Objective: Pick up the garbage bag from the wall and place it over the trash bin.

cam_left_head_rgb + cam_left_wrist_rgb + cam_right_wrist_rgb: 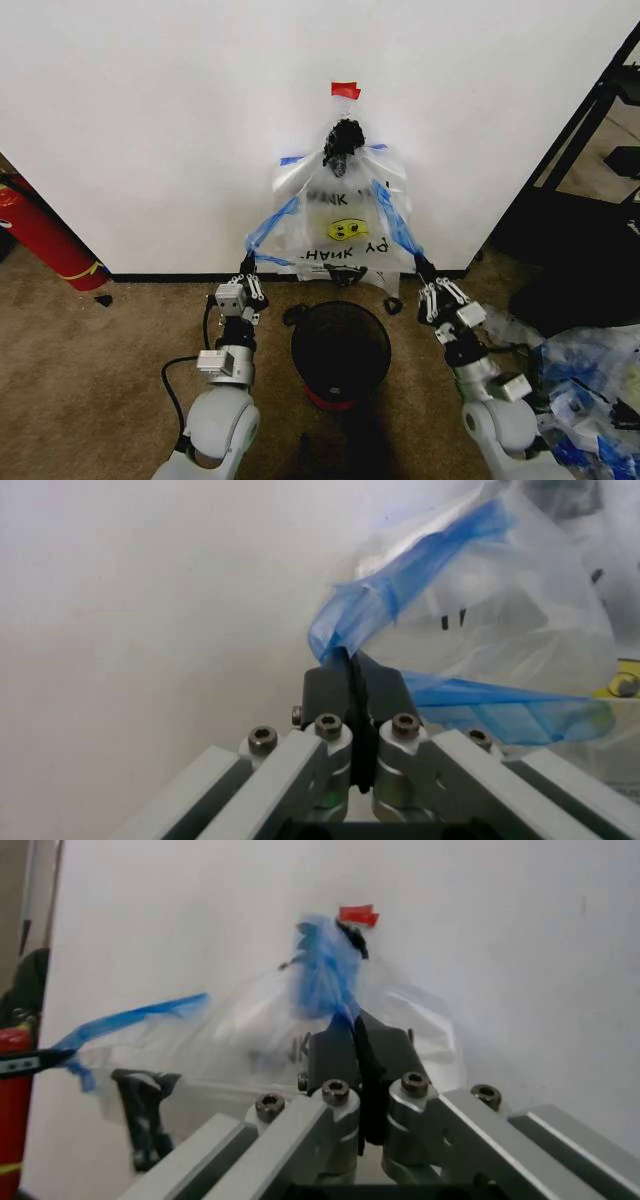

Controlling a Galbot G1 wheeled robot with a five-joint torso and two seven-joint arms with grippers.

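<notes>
The garbage bag (345,232), thin white plastic with black print and a yellow smiley, hangs against the wall (150,120) below a black knot (343,135) and a red tape strip. Its blue handles stretch down and outward to both grippers. My left gripper (247,265) is shut on the left handle (400,585), pinched between its black fingertips (330,686). My right gripper (424,268) is shut on the right handle (325,979). The trash bin (295,345), black mesh with a red base, stands on the carpet just below the bag, between my two arms.
A red fire extinguisher (40,235) leans at the wall on the left. A heap of clear and blue plastic (590,380) lies on the floor at the right, beside a black rack (585,120). A black baseboard (170,277) runs along the bottom of the wall.
</notes>
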